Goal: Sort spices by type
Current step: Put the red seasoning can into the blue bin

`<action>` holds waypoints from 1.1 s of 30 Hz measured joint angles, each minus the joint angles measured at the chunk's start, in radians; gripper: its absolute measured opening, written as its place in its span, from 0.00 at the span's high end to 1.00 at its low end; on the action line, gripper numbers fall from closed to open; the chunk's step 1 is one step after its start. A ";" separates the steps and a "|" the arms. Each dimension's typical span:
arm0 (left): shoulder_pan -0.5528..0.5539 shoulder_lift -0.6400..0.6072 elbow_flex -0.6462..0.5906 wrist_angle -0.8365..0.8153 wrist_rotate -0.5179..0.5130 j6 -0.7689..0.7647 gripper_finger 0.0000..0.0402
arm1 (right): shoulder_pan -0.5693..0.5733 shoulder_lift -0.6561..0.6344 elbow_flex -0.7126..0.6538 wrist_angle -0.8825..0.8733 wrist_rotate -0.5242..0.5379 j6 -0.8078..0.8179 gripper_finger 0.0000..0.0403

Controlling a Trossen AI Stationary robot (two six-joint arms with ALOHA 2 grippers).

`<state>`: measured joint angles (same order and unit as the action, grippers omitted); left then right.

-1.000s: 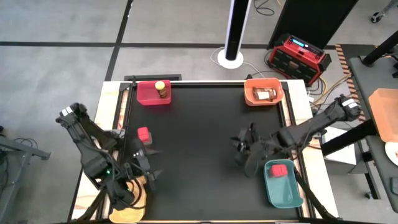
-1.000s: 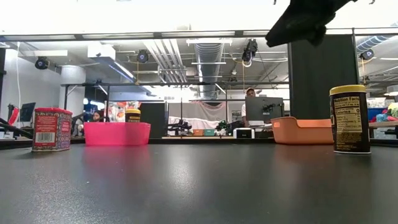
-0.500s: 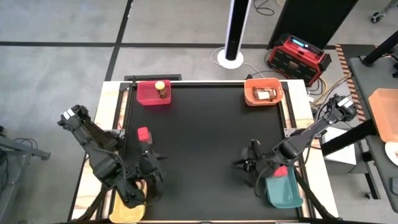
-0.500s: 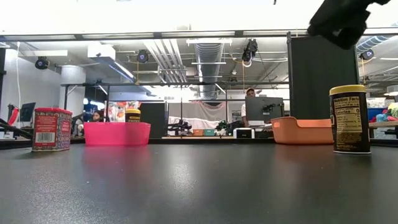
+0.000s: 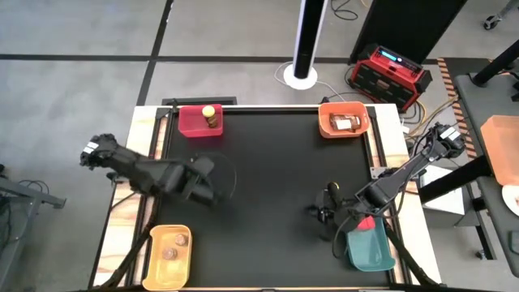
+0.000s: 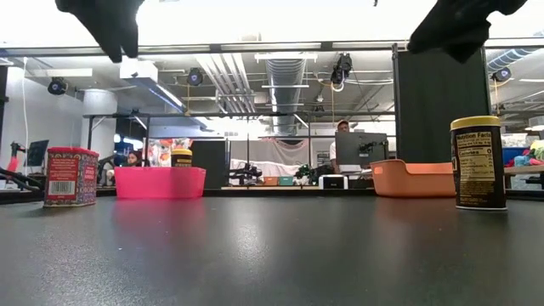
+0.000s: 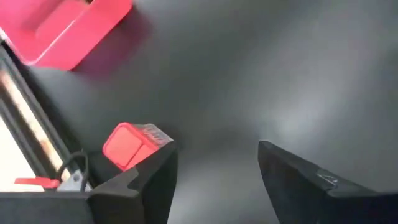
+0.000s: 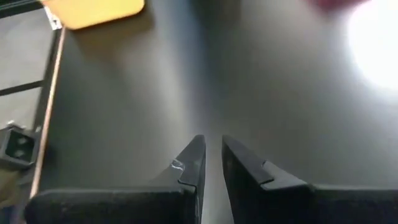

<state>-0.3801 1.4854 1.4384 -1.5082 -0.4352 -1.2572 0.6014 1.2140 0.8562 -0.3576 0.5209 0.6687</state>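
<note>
Four shallow plastic bins sit near the corners of the matte black worktop [image 5: 268, 162]. The pink bin [image 5: 195, 122] holds a yellow-lidded dark jar [image 5: 210, 115]; the orange bin [image 5: 343, 122] holds a brownish jar lying on its side [image 5: 346, 122]; the yellow bin [image 5: 169, 246] holds two tiny round jars [image 5: 172, 246]; the teal bin [image 5: 371, 246] holds a red block [image 5: 365, 223]. A boxy red tin [image 6: 70, 177] stands on the worktop near the left edge, and a cylindrical dark jar with a yellow lid [image 6: 478, 163] stands near the right. The left gripper [image 7: 217, 171], fingers spread wide and empty, hovers beside the tin. The right gripper [image 8: 211, 158], nearly closed and empty, hovers beside the teal bin. Beyond the worktop lies an open workshop with ceiling ducts.
</note>
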 joint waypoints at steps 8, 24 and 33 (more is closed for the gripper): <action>0.155 -0.049 -0.014 0.048 0.072 0.048 0.57 | 0.000 0.012 0.000 -0.003 0.151 -0.026 0.89; 0.264 -0.436 -0.424 0.075 0.195 -0.343 0.59 | 0.000 0.041 -0.003 -0.005 0.153 -0.094 0.89; 0.264 -0.467 -0.553 0.140 0.216 -0.422 0.56 | 0.000 0.038 -0.003 -0.006 0.153 -0.109 0.89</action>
<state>-0.1158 1.0189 0.8853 -1.3680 -0.2187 -1.6795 0.6018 1.2522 0.8532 -0.3641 0.6739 0.5595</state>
